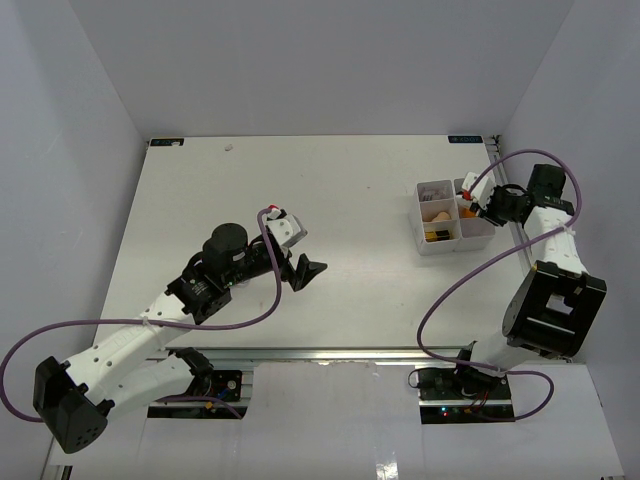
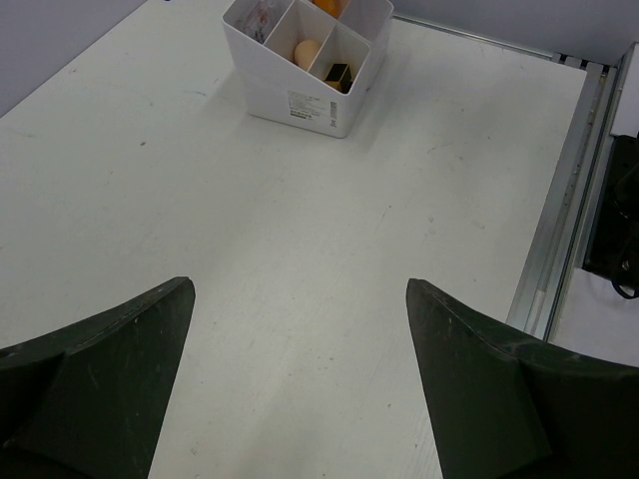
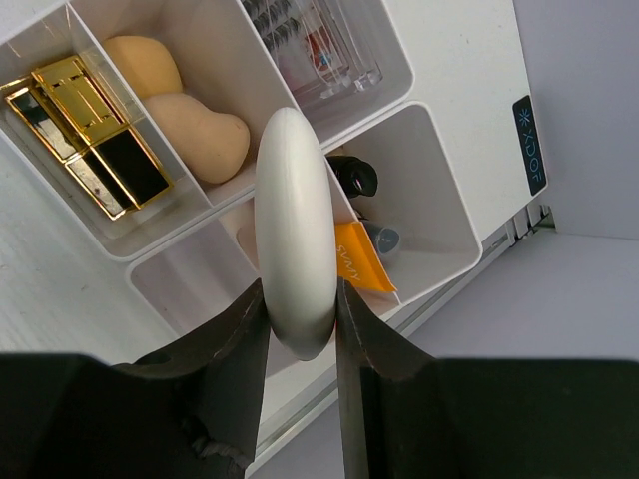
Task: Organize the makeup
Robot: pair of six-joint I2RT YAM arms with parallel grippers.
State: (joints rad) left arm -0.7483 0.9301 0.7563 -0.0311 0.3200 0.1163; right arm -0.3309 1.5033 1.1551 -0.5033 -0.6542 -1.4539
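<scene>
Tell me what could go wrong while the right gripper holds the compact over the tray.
The right gripper pinches the white oval compact on edge at one end; it may slip. The compartment below holds the orange tube, so the compact may catch on it or on the tray divider.

Left pincer (image 2: 298, 294) wide open; right pincer (image 3: 300, 309) pinching white oval compact (image 3: 292, 200).

White table (image 1: 330, 190), faintly scuffed top, white six-compartment tray (image 1: 445, 246) standing on it near the far right corner
</scene>
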